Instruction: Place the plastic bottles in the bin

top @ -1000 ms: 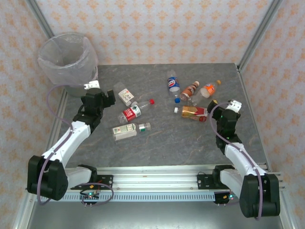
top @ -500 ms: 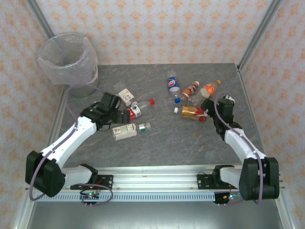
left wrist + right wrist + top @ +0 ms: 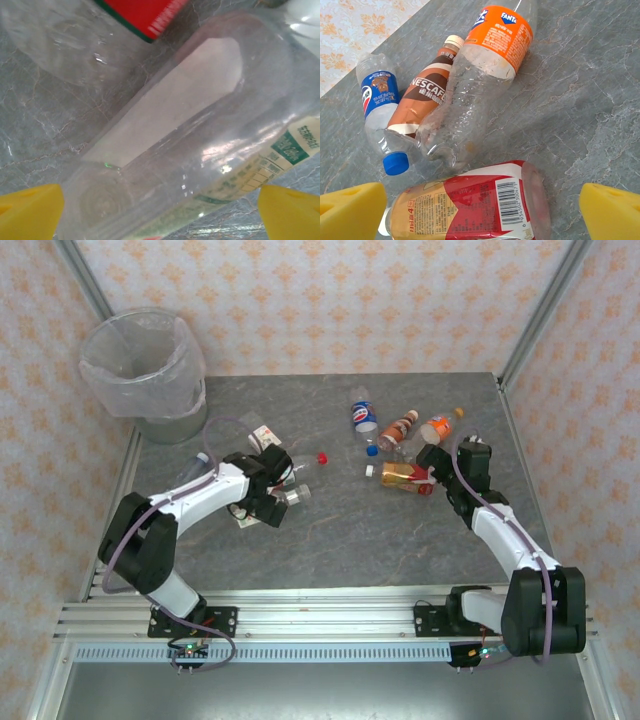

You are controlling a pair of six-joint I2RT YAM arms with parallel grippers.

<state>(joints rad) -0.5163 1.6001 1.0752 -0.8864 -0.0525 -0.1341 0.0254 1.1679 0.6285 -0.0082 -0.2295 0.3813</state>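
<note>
My left gripper (image 3: 268,498) hangs open over a clear bottle with a white-green label (image 3: 210,150), which lies crosswise between the yellow fingertips (image 3: 30,210). A red-label bottle (image 3: 145,15) with a red cap (image 3: 322,456) lies just past it. My right gripper (image 3: 480,215) is open too, hovering above the base end of a red-and-gold bottle (image 3: 470,210) on the table (image 3: 403,475). Beyond that lie the orange Fanta bottle (image 3: 495,40), the brown Nescafe bottle (image 3: 422,95) and the blue Pepsi bottle (image 3: 377,100). The bin (image 3: 140,365) stands at the far left corner.
Another white-green bottle (image 3: 262,438) lies just beyond the left wrist. A blue cap (image 3: 372,451) and a white cap (image 3: 369,470) sit on bottles in the right cluster. Patterned walls and metal posts (image 3: 535,320) enclose the grey stone table (image 3: 360,530).
The left arm has swung from beside the bin to the right and come down over the white-green bottle. The right arm has shifted a little left toward the red-and-gold bottle.
</note>
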